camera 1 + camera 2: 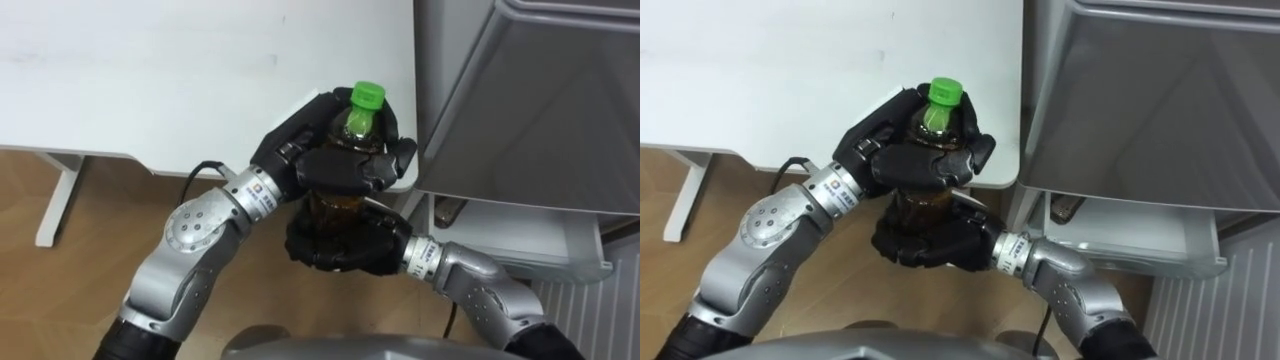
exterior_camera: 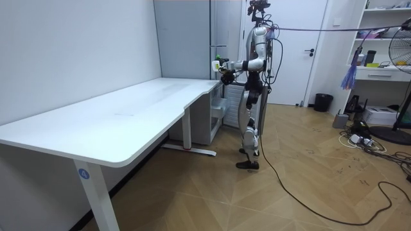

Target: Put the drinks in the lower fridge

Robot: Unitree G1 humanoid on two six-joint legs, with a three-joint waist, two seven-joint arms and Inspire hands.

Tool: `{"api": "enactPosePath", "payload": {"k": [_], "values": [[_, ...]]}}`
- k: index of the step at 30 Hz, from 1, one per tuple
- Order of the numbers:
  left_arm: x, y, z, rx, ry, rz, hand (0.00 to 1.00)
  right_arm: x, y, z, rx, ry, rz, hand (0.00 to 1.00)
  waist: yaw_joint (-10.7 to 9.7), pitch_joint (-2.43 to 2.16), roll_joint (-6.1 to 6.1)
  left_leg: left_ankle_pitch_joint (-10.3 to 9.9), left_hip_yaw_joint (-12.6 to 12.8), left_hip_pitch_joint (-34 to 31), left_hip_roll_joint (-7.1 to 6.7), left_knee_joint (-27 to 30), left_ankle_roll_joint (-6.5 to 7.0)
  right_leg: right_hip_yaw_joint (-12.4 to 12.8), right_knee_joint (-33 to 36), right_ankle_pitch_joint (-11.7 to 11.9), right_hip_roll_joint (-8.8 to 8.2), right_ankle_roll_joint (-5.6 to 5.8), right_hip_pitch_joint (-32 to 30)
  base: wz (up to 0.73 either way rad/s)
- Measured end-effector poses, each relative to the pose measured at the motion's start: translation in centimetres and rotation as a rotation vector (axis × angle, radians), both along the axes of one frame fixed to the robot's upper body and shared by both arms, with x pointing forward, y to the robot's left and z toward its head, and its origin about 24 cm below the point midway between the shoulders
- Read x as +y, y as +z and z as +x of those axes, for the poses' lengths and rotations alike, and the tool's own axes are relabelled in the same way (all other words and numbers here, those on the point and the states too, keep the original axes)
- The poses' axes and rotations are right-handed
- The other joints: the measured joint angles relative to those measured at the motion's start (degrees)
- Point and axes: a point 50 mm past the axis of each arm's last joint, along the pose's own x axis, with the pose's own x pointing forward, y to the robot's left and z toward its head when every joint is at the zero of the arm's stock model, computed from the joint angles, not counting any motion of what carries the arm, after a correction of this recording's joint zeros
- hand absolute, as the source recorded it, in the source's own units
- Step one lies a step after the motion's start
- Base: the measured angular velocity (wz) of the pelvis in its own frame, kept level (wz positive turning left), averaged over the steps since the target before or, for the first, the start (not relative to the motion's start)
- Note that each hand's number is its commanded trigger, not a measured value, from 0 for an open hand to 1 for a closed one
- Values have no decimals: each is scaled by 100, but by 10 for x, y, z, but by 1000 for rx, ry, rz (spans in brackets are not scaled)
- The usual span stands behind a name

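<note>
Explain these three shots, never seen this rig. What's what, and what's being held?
This is a humanoid robot that stands on two legs and has two arms, each ending in a black hand. Two pictures come from the paired cameras on its head, looking down at its work. The third comes from a camera in the room and shows it standing at the end of a white desk, beside a grey fridge. Both hands hold one bottle of brown drink with a green cap. The left hand wraps its upper part and the right hand cups its base, near the desk's corner.
</note>
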Motion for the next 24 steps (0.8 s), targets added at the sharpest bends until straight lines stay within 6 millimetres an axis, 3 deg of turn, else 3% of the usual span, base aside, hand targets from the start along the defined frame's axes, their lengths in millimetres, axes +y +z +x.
{"api": "enactPosePath", "payload": {"k": [14,15,16,24], "values": [[0,0,0,0,0,-2,100,0,0,0,3,2,4,100,2,20,-34,0,0,-1,0,-2,0,-1,-1,0,1,0,-5,0],[0,0,0,0,0,-2,15,0,0,0,3,2,4,100,3,19,-35,0,0,-1,0,-2,0,-1,-1,0,1,0,-5,0],[0,0,0,0,0,-2,0,0,0,0,3,2,4,100,3,19,-35,0,0,-1,0,-2,0,-1,0,0,1,0,-4,0],[-1,1,0,5,0,-20,0,-2,0,-1,3,6,15,100,-12,17,-37,0,-1,-6,-2,4,0,5,0,0,1,0,2,0]]}}
